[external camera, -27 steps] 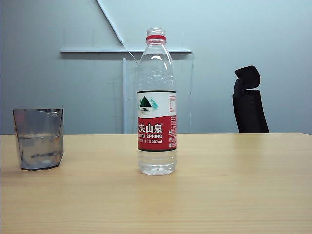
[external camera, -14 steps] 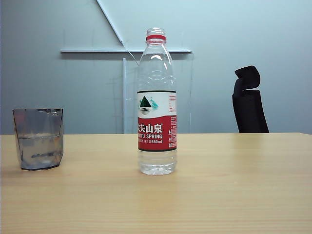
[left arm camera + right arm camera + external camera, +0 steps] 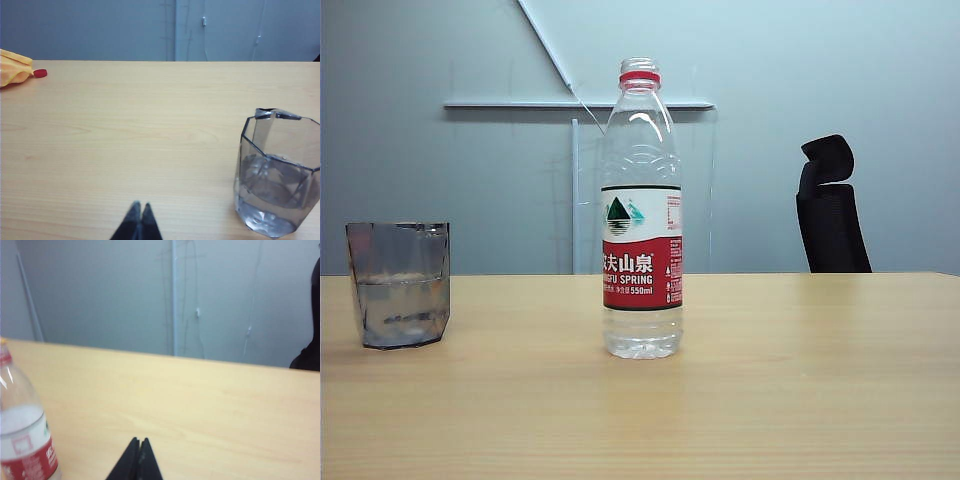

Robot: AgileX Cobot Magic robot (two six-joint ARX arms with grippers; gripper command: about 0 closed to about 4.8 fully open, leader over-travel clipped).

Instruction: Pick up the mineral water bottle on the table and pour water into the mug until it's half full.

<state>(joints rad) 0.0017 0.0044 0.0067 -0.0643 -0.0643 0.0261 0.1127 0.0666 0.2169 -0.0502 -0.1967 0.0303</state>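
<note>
The mineral water bottle [image 3: 641,210] stands upright and uncapped on the light wooden table [image 3: 800,380], mid-view in the exterior view; the right wrist view catches its label [image 3: 22,445] off to one side. The smoky-grey mug [image 3: 399,284] stands at the table's left, with water [image 3: 272,185] filling roughly its lower half. My left gripper [image 3: 139,205] is shut and empty, hovering over bare wood beside the mug [image 3: 276,172]. My right gripper [image 3: 139,440] is shut and empty, apart from the bottle. Neither gripper shows in the exterior view.
A yellow cloth [image 3: 14,67] and a small red cap [image 3: 40,73] lie near the table's far edge in the left wrist view. A black office chair [image 3: 830,208] stands behind the table at the right. A grey wall backs the scene.
</note>
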